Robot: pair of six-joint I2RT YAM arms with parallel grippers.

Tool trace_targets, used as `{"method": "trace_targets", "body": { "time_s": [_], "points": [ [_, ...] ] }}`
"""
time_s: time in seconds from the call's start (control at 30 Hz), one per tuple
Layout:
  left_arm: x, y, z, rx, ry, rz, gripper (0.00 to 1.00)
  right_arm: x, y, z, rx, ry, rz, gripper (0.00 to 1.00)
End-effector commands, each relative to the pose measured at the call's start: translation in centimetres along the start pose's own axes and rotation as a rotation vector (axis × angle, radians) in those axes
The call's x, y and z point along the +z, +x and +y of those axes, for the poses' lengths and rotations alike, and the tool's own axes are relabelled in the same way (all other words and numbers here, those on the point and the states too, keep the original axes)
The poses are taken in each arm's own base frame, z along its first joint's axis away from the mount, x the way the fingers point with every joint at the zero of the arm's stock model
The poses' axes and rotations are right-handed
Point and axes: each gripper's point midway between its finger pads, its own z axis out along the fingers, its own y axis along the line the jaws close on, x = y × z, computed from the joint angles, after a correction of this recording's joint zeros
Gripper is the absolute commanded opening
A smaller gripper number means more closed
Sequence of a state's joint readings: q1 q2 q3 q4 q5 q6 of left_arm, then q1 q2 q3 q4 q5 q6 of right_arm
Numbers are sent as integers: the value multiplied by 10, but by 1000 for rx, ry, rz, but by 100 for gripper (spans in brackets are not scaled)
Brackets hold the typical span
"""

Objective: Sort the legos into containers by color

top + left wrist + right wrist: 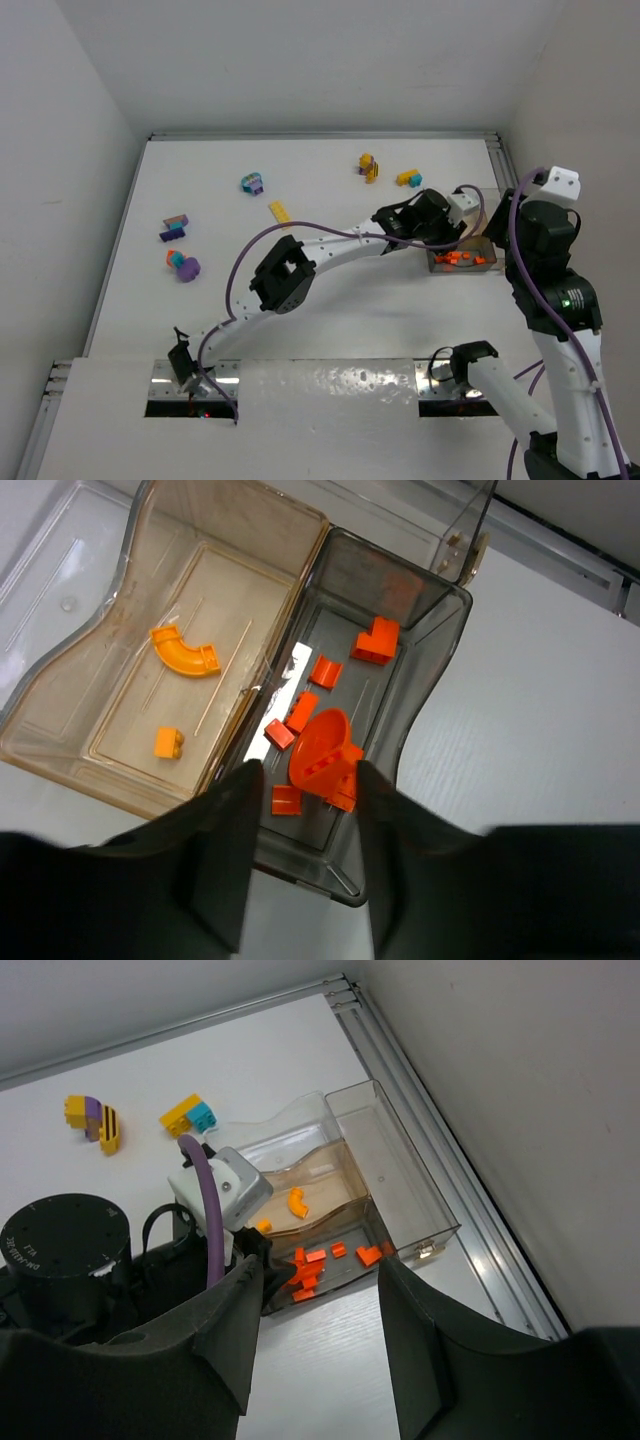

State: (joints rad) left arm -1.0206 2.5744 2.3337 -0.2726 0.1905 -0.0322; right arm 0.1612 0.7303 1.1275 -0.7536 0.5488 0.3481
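The clear divided container [488, 268] stands at the right of the table. My left gripper [437, 250] hangs open over its near dark compartment [420, 610], which holds several orange legos [376, 640]. A round orange piece [322, 748] sits just beyond the fingertips and touches only the right finger. The brownish compartment [110, 730] holds a curved orange piece [182, 652] and a small orange brick [168, 742]. My right gripper [320, 1270] is open and empty, raised above the container [400, 1175].
Loose lego clumps lie on the table: yellow-purple [369, 166], yellow-teal [408, 178], teal-purple [252, 183], a flat yellow piece [280, 211], a purple stack [176, 228] and an orange-teal-purple clump [182, 264]. A metal rail [450, 1150] runs along the right wall.
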Motion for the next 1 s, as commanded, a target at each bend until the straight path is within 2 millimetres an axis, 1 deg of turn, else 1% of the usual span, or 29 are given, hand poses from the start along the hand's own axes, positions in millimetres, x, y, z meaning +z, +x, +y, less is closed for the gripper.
{"method": "trace_targets", "body": {
  "time_s": [0.0,0.03,0.13,0.23,0.3,0.33,0.37,0.4,0.43,0.47,0.5,0.53,0.57,0.6,0.63,0.67,0.7,0.73,0.77,0.8,0.83,0.87,0.9,0.93,0.97],
  "points": [
    [0,-26,-9,28,3,-84,44,0,0,2,6,-9,0,50],
    [-1,-26,-10,29,5,-80,52,0,0,2,9,-8,-3,50],
    [-5,-30,-10,38,0,-80,62,1,-1,4,12,-16,-2,50],
    [-12,-40,-11,41,-5,-91,62,2,-2,7,18,-28,-2,50],
    [-22,-54,-10,40,-15,-106,62,3,-3,10,20,-37,1,50],
    [-26,-60,-7,40,-23,-115,62,4,-4,13,21,-50,1,50],
    [-37,-74,-5,44,-30,-137,62,5,-5,15,22,-57,1,50],
    [-43,-80,-1,43,-44,-144,62,7,-7,18,23,-67,1,50],
    [-52,-84,12,37,-77,-139,62,8,-9,21,24,-80,-1,50],
    [-67,-97,16,35,-90,-153,61,8,-12,28,24,-109,-1,50],
    [-78,-101,24,61,-112,-146,60,12,-11,32,19,-121,10,50],
    [-94,-100,48,56,-163,-117,59,13,-15,37,21,-138,6,50],
    [-119,-106,56,55,-191,-112,59,14,-17,44,24,-169,5,50],
    [-136,-106,68,51,-220,-99,60,17,-21,50,32,-187,-6,50],
    [-173,-102,97,36,-302,-70,61,22,-19,55,34,-199,2,50],
    [-196,-98,114,26,-355,-51,61,26,-16,60,39,-213,5,50],
    [-231,-84,154,-4,-473,3,62,29,-20,70,54,-257,-9,50],
    [-257,-76,171,13,-527,39,63,35,-16,78,55,-277,6,50],
    [-295,-64,184,12,-583,72,63,40,-13,86,67,-303,16,49],
    [-339,-40,223,-30,-699,143,63,41,-14,101,75,-365,18,49],
    [-367,-25,240,-15,-760,194,65,50,-6,110,71,-386,50,49],
    [-399,-1,250,-30,-815,255,66,54,-3,119,85,-412,69,48],
    [-450,31,280,-102,-954,350,66,56,-2,131,96,-457,78,48],
    [-478,53,284,-155,-997,395,66,64,6,140,103,-470,116,47],
    [-502,71,291,-222,-1031,419,65,67,9,147,107,-490,129,47]
  ]
}}
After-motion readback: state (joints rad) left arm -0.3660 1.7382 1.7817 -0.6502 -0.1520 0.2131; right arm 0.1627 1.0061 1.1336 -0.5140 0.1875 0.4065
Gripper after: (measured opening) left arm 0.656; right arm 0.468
